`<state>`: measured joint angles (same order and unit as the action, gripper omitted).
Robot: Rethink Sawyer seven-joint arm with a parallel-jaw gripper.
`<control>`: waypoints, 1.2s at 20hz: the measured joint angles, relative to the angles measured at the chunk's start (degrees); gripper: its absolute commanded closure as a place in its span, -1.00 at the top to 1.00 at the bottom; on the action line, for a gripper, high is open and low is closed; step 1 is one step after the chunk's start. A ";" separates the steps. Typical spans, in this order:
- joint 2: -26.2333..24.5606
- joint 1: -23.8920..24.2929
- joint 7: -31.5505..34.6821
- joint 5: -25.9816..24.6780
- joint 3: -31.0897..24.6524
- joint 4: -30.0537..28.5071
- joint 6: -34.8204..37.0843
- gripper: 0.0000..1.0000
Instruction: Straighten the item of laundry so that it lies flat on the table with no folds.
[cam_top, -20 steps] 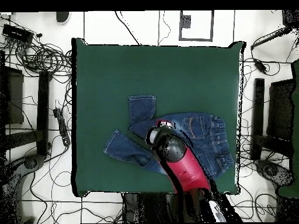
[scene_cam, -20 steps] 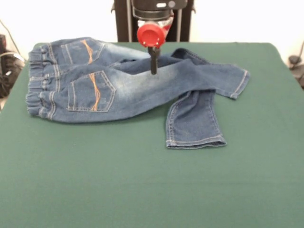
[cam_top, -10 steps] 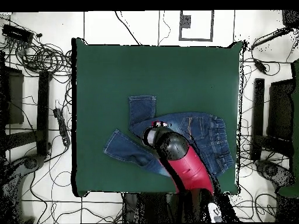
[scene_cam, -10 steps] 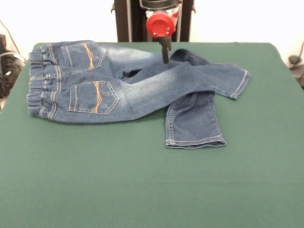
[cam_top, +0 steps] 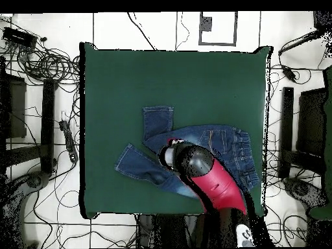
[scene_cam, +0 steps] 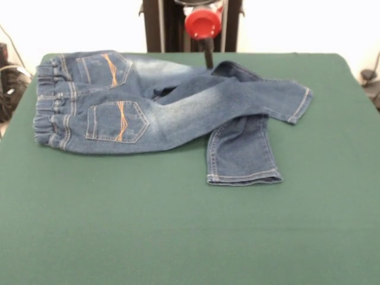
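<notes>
- Front view: jeans (scene_cam: 160,113) lie on the green worktop (scene_cam: 178,237), in its far half, waistband twd picture left, legs twd picture right.
- Back side up: two pockets w/ orange stitching, one (scene_cam: 116,120) nearer the camera, one (scene_cam: 104,67) farther.
- Elastic waistband (scene_cam: 47,107) bunched and gathered at the left end.
- Legs crossed: upper leg runs right to a hem (scene_cam: 300,104) near the right part of the worktop; lower leg passes under it and ends in a hem (scene_cam: 243,177) pointing twd the camera.
- A fold shows where the legs meet at the crotch; garment not flat.
- End effector (scene_cam: 208,58): thin dark tip below a red round part of the arm (scene_cam: 203,24), at the far edge of the jeans, just by the upper leg; contact w/ cloth cannot be told; finger spread cannot be told.
- Overhead view: jeans (cam_top: 224,146) sit in the half of the worktop (cam_top: 175,78) nearer the robot's base, red arm (cam_top: 217,185) over their middle; one hem (cam_top: 157,111) points away from the base, other leg (cam_top: 133,162) to picture left.
- Cables (cam_top: 39,61) lie on the floor beside the worktop.
</notes>
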<state>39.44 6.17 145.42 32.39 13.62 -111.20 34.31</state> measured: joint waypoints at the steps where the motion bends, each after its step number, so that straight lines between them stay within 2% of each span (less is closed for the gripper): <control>1: 0.06 0.02 0.00 -1.04 0.43 0.27 1.76 1.00; 2: 0.15 0.23 0.00 -4.41 1.64 0.99 6.60 1.00; 4: 0.08 0.39 0.00 -6.08 2.32 1.26 8.50 1.00; 9: -1.00 1.04 0.00 -12.35 4.72 1.97 8.67 1.00; 10: -1.82 1.66 0.00 -15.31 5.46 2.25 6.50 1.00; 15: -3.84 4.27 0.00 -21.54 6.07 2.42 -1.84 1.00; 24: -9.76 9.40 0.00 -29.09 6.24 2.86 -21.18 1.00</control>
<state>29.68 15.57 145.42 3.30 19.86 -108.33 13.14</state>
